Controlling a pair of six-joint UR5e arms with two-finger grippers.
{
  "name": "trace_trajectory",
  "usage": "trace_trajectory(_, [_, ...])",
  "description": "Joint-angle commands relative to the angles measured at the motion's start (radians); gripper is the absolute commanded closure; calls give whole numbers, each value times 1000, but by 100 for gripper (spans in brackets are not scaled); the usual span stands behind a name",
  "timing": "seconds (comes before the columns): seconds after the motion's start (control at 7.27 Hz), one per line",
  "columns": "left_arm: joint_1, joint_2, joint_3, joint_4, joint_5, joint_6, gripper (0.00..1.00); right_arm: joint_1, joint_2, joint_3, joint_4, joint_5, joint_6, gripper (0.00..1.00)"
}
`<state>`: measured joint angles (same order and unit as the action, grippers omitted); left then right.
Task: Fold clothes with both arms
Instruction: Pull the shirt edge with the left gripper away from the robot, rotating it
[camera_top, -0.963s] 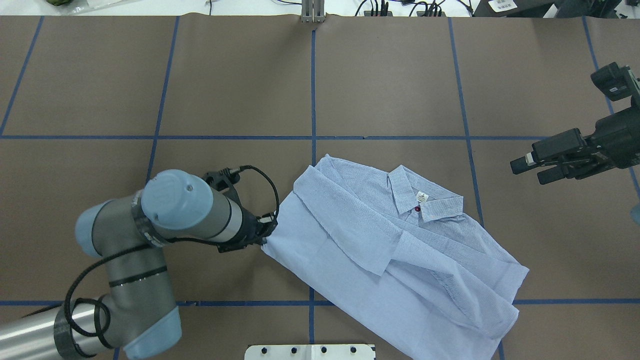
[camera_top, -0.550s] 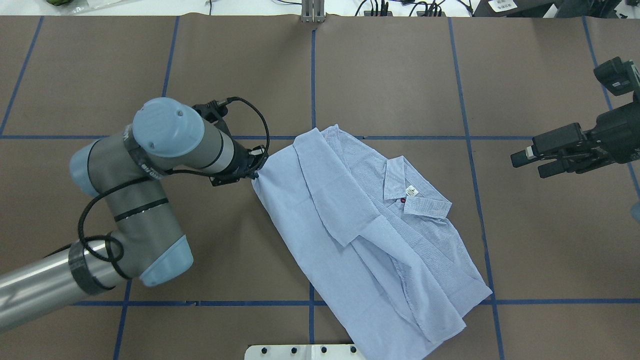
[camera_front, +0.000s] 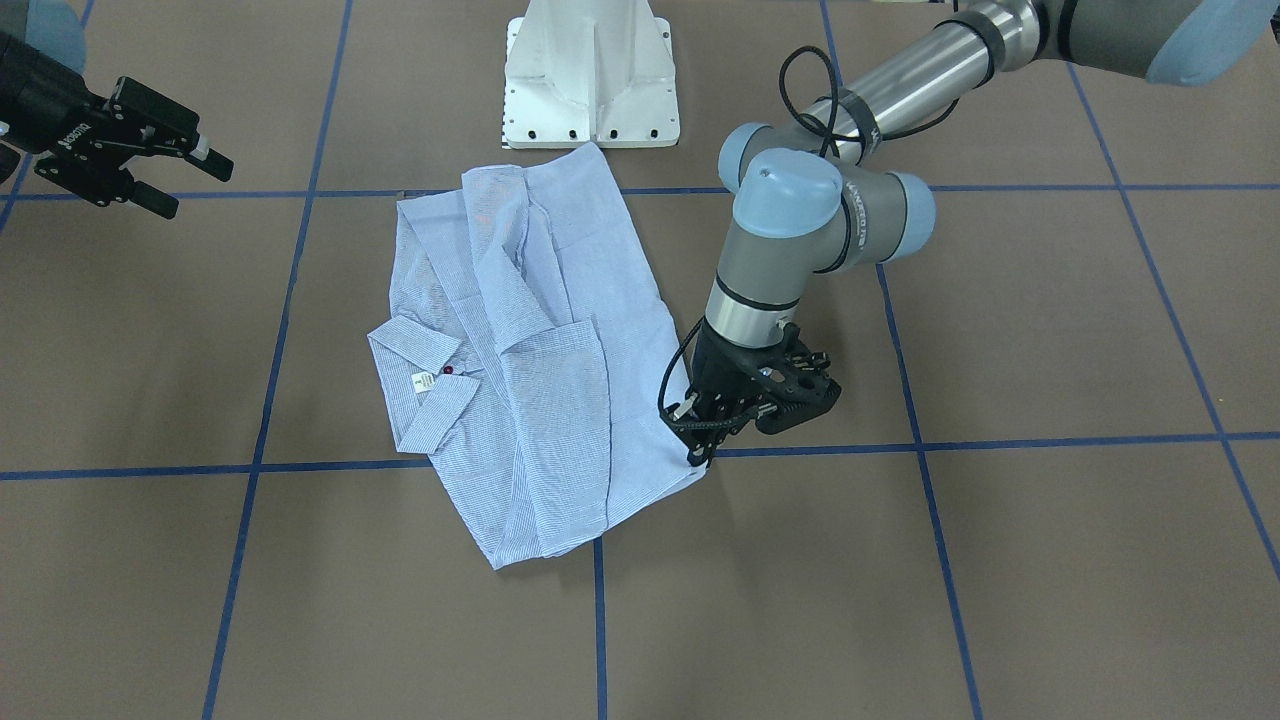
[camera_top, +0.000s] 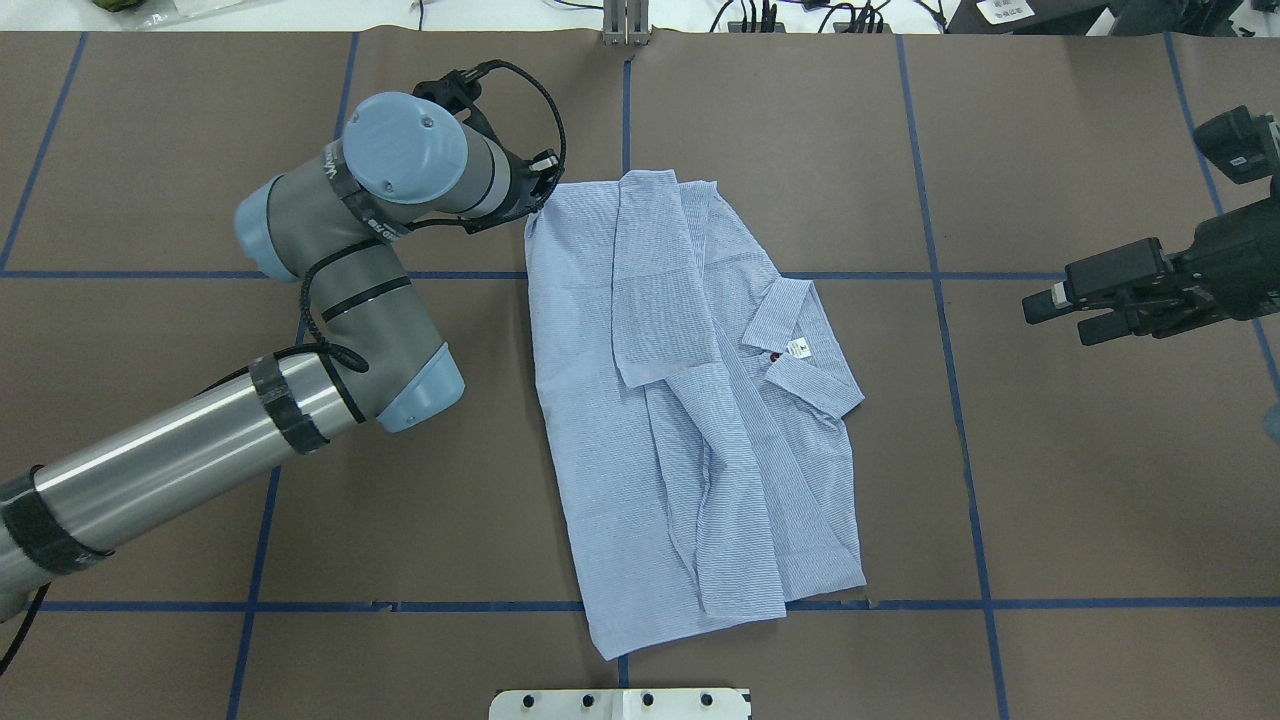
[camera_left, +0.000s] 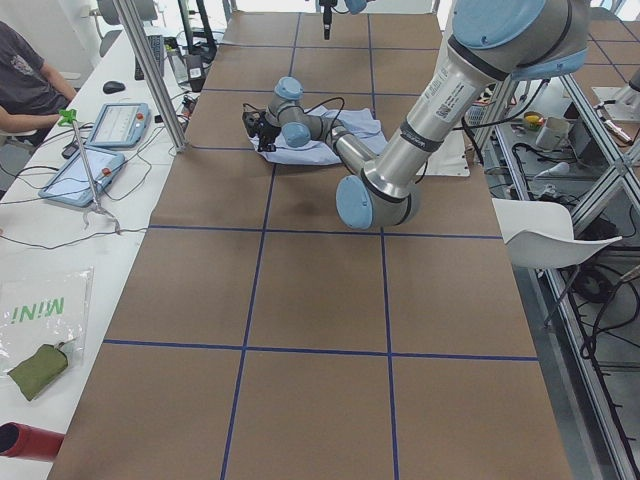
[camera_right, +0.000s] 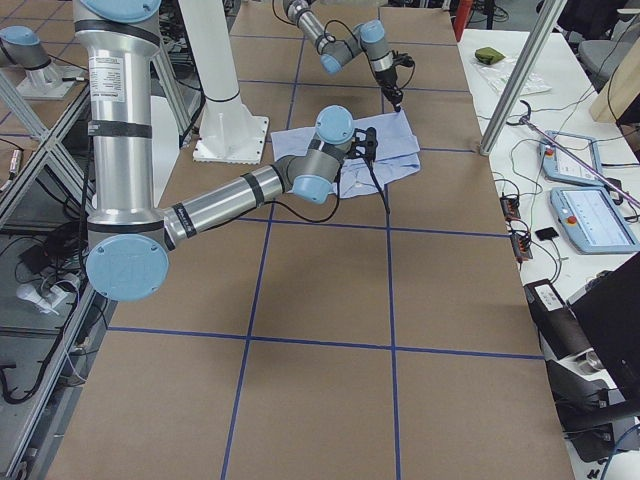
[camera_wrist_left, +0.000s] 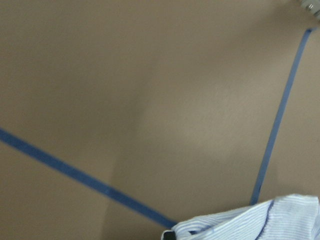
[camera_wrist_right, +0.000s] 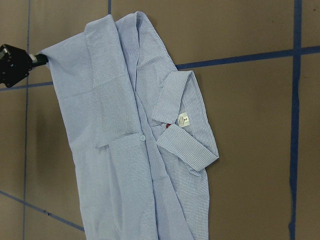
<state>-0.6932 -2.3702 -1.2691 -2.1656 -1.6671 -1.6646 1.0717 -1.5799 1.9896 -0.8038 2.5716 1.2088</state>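
The table (camera_top: 780, 150) is covered in brown paper, crossed by a grid of blue tape lines (camera_top: 980, 275). Along one long edge runs a white bench (camera_left: 40, 250) with two tablets (camera_left: 118, 122), loose cables and an aluminium post (camera_left: 150, 70), where a person (camera_left: 25, 85) sits. A white chair (camera_left: 545, 235) stands off the opposite edge among metal framing.

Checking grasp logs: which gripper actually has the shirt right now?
The left gripper: it is shut on the shirt's far left corner, pinching the cloth. The right gripper hangs open off to the side, clear of the shirt.
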Motion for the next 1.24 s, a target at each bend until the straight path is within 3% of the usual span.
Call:
trace_trajectory(0.0, [-5,-99,243,-270,78,-4,100,4,-3,0,0,-1,0,0])
trace_trajectory(0.55, [-5,-110,283,-293,113,0,100,8,-5,0,0,-1,0,0])
trace_trajectory(0.69, [-5,-109,283,-305,113,0,43,8,-5,0,0,-8,0,0])
trace_trajectory(0.83, [-5,-109,278,-309,113,9,0,8,-3,0,0,-19,0,0])
trace_trajectory(1.1, [-60,-100,234,-300,49,69,0,-2,-2,0,-5,-86,-2,0])
